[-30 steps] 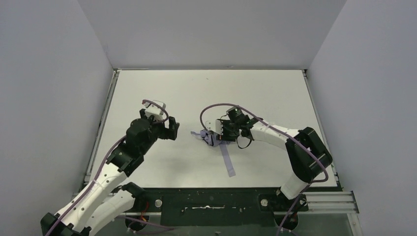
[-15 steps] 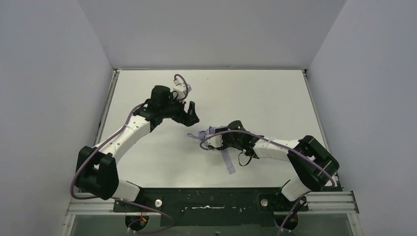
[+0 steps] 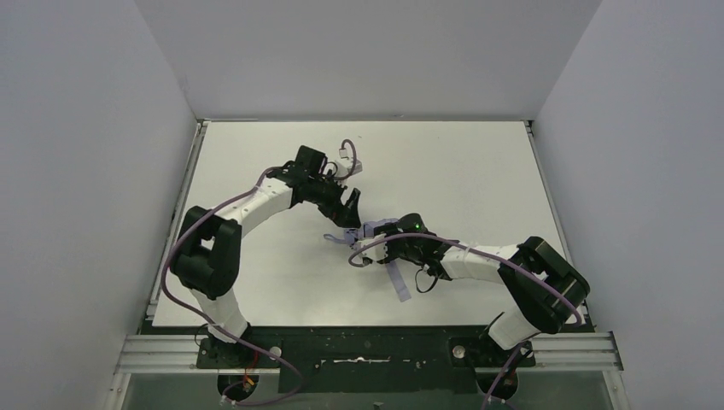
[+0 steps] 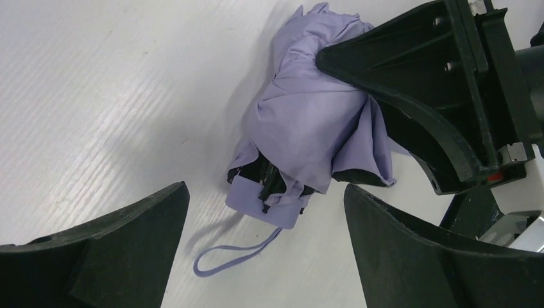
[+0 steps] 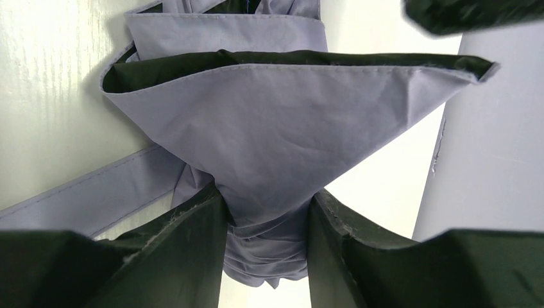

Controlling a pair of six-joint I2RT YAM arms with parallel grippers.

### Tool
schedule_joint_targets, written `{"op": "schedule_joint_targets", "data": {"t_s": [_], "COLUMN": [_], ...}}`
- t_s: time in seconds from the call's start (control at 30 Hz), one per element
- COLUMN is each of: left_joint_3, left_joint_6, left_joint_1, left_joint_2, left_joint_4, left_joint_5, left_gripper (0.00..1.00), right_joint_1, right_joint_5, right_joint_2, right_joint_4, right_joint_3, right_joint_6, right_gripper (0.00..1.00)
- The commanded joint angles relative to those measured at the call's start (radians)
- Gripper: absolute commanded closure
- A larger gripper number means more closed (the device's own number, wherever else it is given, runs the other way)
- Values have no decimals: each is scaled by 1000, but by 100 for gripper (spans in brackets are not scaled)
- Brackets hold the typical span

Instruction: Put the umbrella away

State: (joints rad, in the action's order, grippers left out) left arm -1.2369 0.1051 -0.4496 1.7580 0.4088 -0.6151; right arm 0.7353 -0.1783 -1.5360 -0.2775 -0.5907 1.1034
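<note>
Umbrella (image 4: 314, 122): crumpled lavender bundle lying near the middle of the white bench (image 3: 256, 162), thin strap loop (image 4: 234, 253) trailing from its handle end | Right end effector (image 5: 266, 212): clamped on the bunched fabric, holding it | Left end effector (image 4: 266, 256): spread wide, hovering just above the handle end, apart from it

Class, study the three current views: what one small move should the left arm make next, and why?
Probably lower the left gripper onto the handle end of the umbrella and close. Its jaws stand open right above that end, the strap lies loose on the table, and the right gripper is clamped on the bunched fabric.
</note>
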Motion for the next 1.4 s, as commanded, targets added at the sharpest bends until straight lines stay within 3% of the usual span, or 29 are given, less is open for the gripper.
{"op": "schedule_joint_targets", "data": {"t_s": [0.0,0.67,0.97,1.2,1.37], "left_joint_3": [-84,-156,-139,-136,-143], "left_joint_6": [97,156,214,235,235], "left_joint_1": [-38,-107,-135,-168,-202], "left_joint_2": [54,223,250,264,282], "left_joint_4": [43,97,152,174,192], "left_joint_5": [-57,-112,-64,13,80], "left_gripper": [11,12,25,43,62], "right_joint_1": [13,27,28,27,28], "right_joint_5": [0,7,33,48,61], "right_joint_2": [0,-9,-31,-43,-52], "right_joint_4": [60,31,-4,-33,-65], "right_joint_3": [29,36,36,35,38], "right_joint_6": [1,-19,-33,-63,-87], "right_gripper": [89,90,90,90,90]}}
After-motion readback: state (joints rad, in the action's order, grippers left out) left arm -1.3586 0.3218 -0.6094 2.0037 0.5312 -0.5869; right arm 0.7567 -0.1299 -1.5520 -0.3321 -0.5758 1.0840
